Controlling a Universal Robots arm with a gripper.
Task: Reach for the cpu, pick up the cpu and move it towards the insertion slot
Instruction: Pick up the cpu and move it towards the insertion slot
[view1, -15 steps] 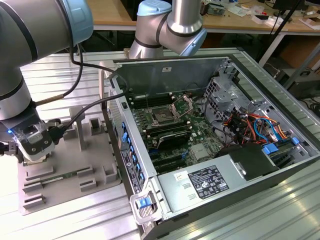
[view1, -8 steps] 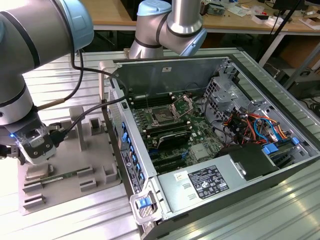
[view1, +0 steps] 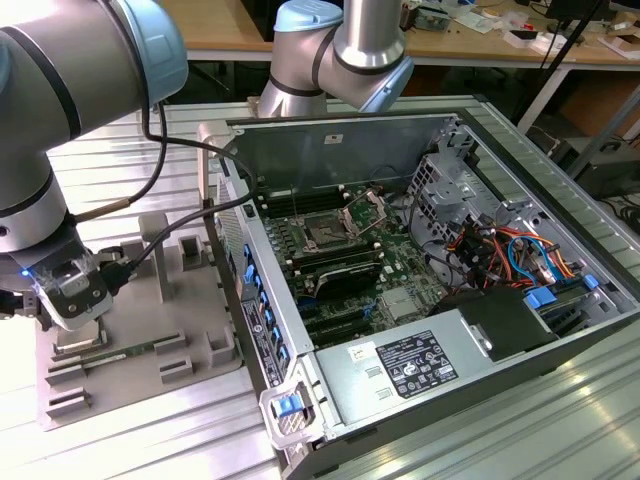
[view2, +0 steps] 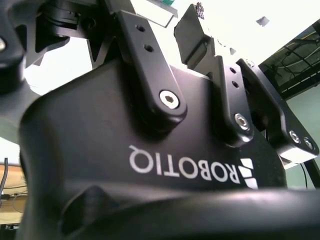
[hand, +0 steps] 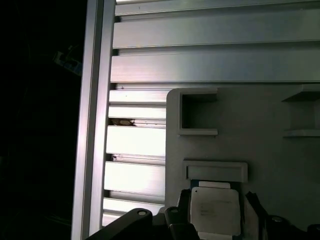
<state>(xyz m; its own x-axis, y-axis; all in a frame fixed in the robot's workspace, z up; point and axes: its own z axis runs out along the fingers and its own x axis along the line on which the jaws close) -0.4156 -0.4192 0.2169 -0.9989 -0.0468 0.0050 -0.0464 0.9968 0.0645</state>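
Fingers (hand: 182, 221) apart, one each side of the cpu (hand: 215, 211). Lies flat on the grey holder tray (hand: 270, 125) on the slatted surface (hand: 135, 140), well apart from the insertion slot (view1: 325, 232) inside the open computer case (view1: 340, 150) toward the exterior view's right.

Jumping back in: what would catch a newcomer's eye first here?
The open grey metal computer case dominates the exterior view's right, the small dark square insertion slot on its board. At that view's left, the black gripper hangs low over a grey fixture tray, close on the pale silver square cpu in the first wrist view.
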